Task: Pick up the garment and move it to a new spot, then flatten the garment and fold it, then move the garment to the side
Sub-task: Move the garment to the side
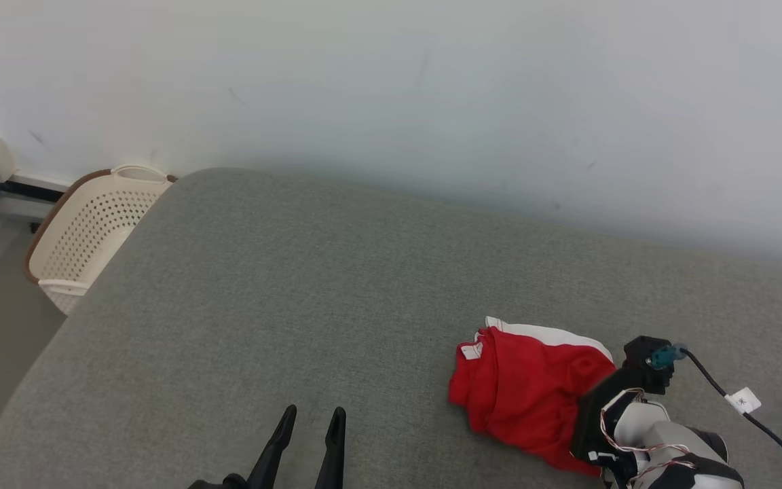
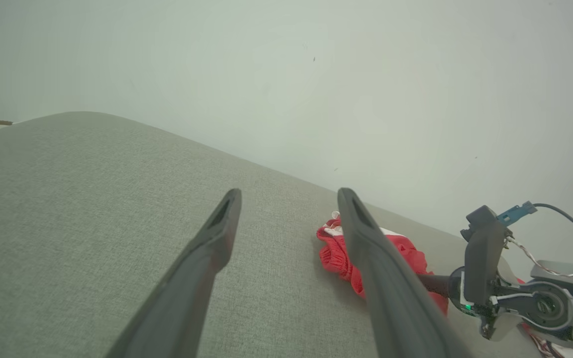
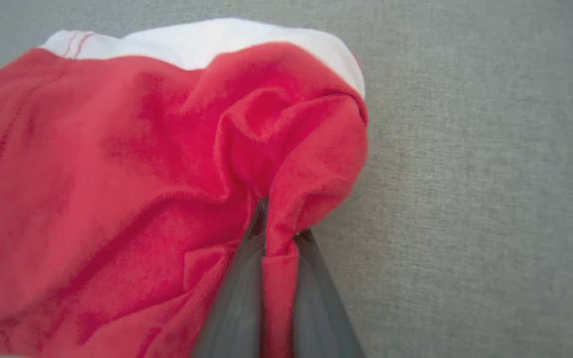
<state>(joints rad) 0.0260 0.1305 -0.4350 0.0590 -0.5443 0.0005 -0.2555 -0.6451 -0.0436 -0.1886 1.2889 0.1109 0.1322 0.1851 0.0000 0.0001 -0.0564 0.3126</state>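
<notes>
The red garment (image 1: 527, 380) is crumpled near the front right edge of the surface (image 1: 262, 285). A fold at its right side is pinched in the right gripper (image 3: 280, 223), the bulk lying leftward. The left gripper (image 1: 309, 418) is held spread, well apart.
</notes>
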